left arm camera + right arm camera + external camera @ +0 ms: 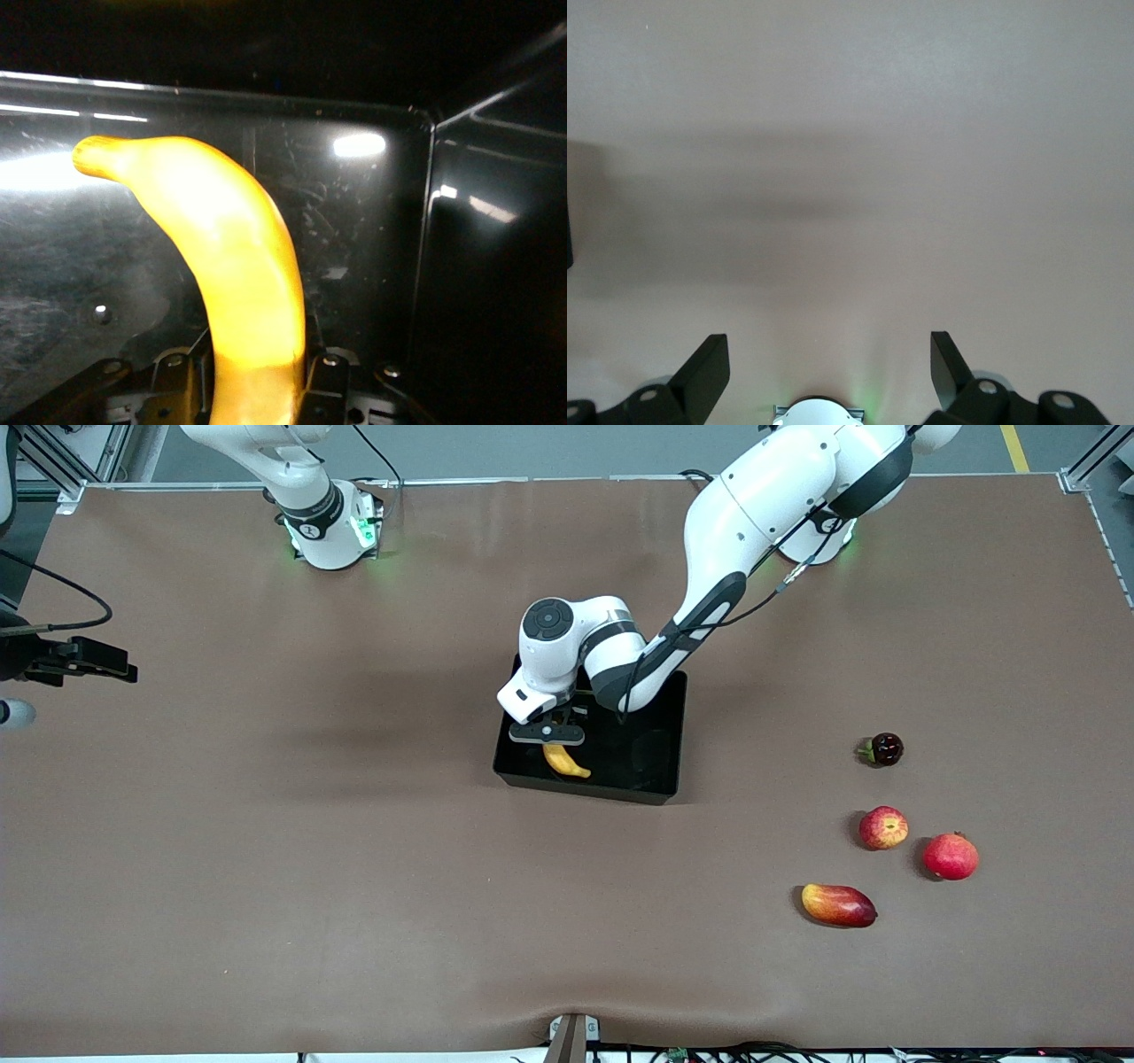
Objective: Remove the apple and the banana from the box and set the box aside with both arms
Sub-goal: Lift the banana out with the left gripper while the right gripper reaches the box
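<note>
The black box (651, 779) stands mid-table. My left gripper (549, 734) reaches down into it and is shut on the yellow banana (565, 762), held low inside the box at the end toward the right arm. In the left wrist view the banana (239, 257) runs up from between my fingers (330, 379), with the glossy box wall (496, 266) around it. The small apple (883, 827), red streaked with yellow, lies on the table toward the left arm's end. My right gripper (827, 341) is open and empty over bare table; it shows at the edge of the front view (84, 660).
Near the apple lie a larger all-red round fruit (951, 856), an oblong red-and-yellow mango (838, 904) nearer the front camera, and a small dark fruit (884, 749) farther from it. The brown cloth covers the table.
</note>
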